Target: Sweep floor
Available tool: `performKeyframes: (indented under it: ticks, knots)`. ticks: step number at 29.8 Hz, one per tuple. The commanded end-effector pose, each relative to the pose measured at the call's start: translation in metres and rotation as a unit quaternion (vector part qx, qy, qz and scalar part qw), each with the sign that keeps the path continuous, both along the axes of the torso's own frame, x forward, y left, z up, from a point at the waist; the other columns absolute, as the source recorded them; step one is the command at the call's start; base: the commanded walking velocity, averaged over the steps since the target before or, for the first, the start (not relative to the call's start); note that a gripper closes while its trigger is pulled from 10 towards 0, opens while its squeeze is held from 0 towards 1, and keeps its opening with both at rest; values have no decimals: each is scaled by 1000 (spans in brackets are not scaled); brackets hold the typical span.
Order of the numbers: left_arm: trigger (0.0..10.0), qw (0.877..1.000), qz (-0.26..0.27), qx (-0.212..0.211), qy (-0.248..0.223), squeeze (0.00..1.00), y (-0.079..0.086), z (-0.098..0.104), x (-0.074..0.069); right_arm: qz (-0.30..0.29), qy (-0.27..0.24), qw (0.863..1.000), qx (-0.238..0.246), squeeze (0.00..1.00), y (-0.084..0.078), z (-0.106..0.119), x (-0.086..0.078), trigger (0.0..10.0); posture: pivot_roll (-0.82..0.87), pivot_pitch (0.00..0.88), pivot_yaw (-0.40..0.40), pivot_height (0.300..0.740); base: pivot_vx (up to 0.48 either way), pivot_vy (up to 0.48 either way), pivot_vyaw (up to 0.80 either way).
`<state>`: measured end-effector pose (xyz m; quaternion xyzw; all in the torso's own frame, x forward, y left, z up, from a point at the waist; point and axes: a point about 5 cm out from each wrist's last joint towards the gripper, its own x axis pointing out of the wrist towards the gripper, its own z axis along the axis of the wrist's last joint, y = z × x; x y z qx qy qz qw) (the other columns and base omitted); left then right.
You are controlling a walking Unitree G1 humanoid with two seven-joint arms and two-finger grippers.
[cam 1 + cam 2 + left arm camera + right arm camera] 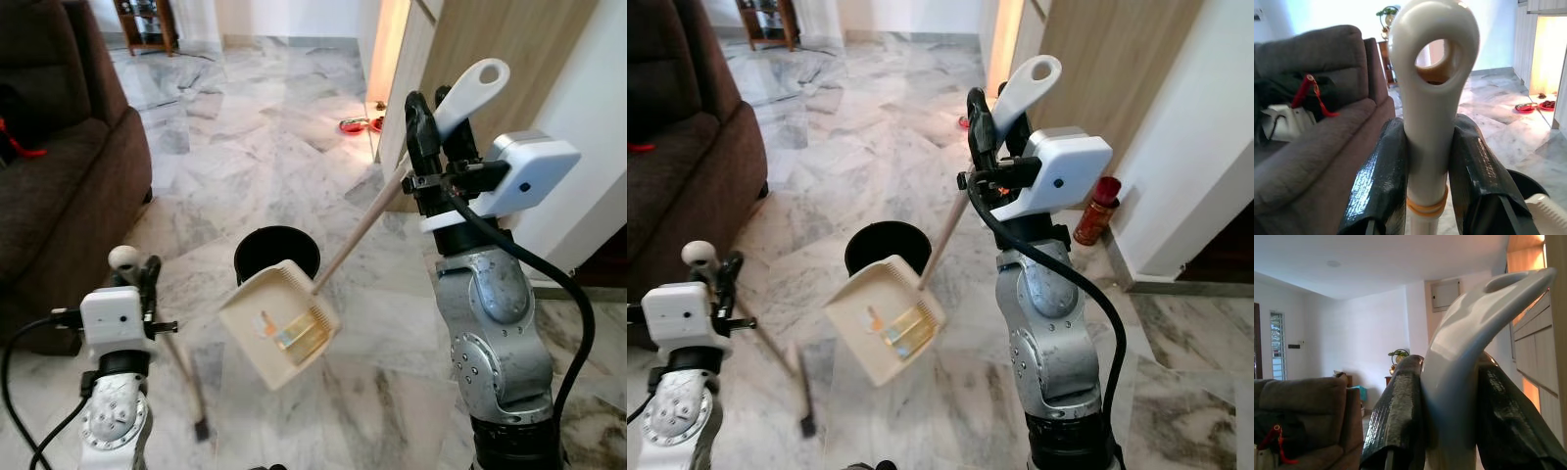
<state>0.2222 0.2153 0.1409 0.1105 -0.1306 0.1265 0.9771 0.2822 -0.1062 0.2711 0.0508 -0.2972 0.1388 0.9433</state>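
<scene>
Standing on the marble floor (pixel 294 147): right hand (pixel 431 122) raised, fingers clamped on the dustpan (pixel 279 321) handle, pan tilted just in front of the black bin (pixel 277 252) with scraps inside. Left hand (pixel 1427 161) low beside the sofa (pixel 59 176), pinching the broom (pixel 186 377) handle, broom head on floor.

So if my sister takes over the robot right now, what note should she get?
Right gripper: shut on the dustpan handle, raised high.
Left gripper: shut on the broom handle, held low beside the sofa.
The dustpan hangs tilted just in front of the black bin, with scraps in it.
Done: some litter is scooped up.
Left: likely tip the pan into the bin, then sweep more.
</scene>
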Motion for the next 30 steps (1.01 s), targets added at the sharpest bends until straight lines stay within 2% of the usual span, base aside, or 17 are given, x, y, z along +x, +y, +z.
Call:
performKeyframes:
  ticks: [1, 5, 16, 19, 23, 30]
  knots:
    - [10000, 1000, 6, 16, -19, 0, -3, 11, -8, 3, -34, 999, 17, 0, -3, 15, -4, 10000, 34, 71, -14, 740, 0, 0, 0]
    - [10000, 1000, 17, 14, -10, 0, -2, 11, -13, 3, -32, 999, 17, 0, -4, 15, -3, 10000, 34, 71, -14, 740, 0, 0, 0]
    - [10000, 999, 29, 16, -4, 0, -2, 13, -14, -4, -24, 1000, 17, 0, -6, 13, 2, 10000, 45, 62, -18, 740, 0, 0, 0]
    - [10000, 999, 31, 18, -2, 0, -3, 13, -15, -6, -23, 1000, 18, 0, -7, 14, 3, 10000, 53, 53, -21, 740, 268, 0, 0]
    - [10000, 999, 31, 18, -1, 0, -3, 13, -16, 3, -23, 999, 28, 0, -7, 14, 4, 10000, 54, 46, -20, 740, 323, 0, 588]
    - [10000, 999, 30, 17, -1, 0, -4, 13, -15, 13, -19, 999, 44, 0, -6, 15, 4, 10000, 53, 37, -20, 740, 361, 0, 0]
